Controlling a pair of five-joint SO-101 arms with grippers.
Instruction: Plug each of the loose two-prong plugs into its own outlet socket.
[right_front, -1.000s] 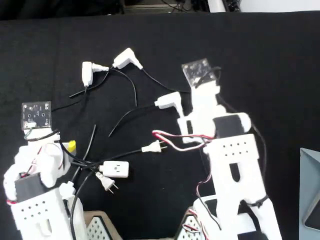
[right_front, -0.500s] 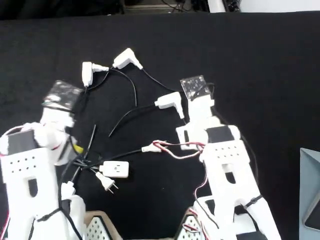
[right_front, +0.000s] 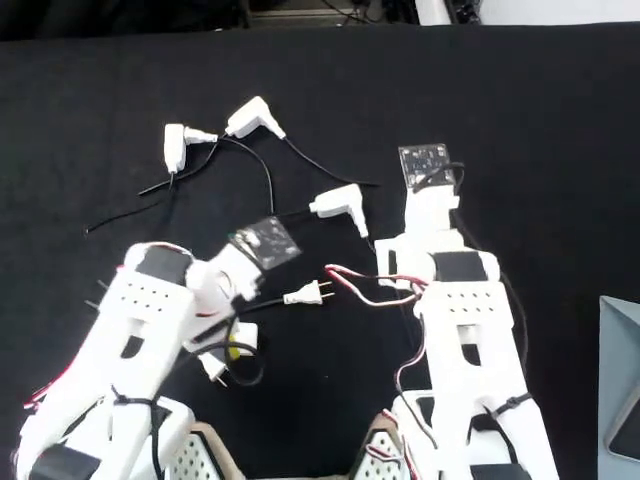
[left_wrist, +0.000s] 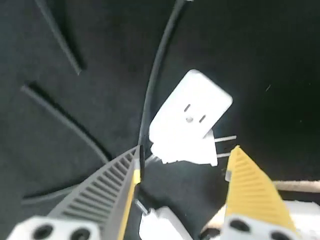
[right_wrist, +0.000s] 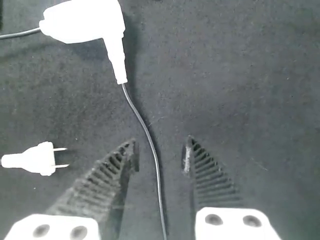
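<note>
While the left gripper (left_wrist: 186, 149) hangs left of the central two-prong plug (right_front: 308, 294), its jaws stand wide, astride a second plug (left_wrist: 172, 149) that lies against the white outlet block (left_wrist: 192, 115). Nothing is gripped. An angled white connector (right_front: 338, 203) lies up-table of the central plug. To that plug's right, the right gripper (right_wrist: 160, 149) stands partly open, with a black cable (right_wrist: 145, 132) running between its jaws, clear of both.

A black cloth (right_front: 570, 110) covered the whole table, faintly speckled with lint where I could see it close up. At the right-hand edge sat a grey, box-like thing (right_front: 622, 375), cut off by the frame. Beyond the far edge lay some dark cables (right_front: 345, 12) and a white surface (right_front: 530, 10).
</note>
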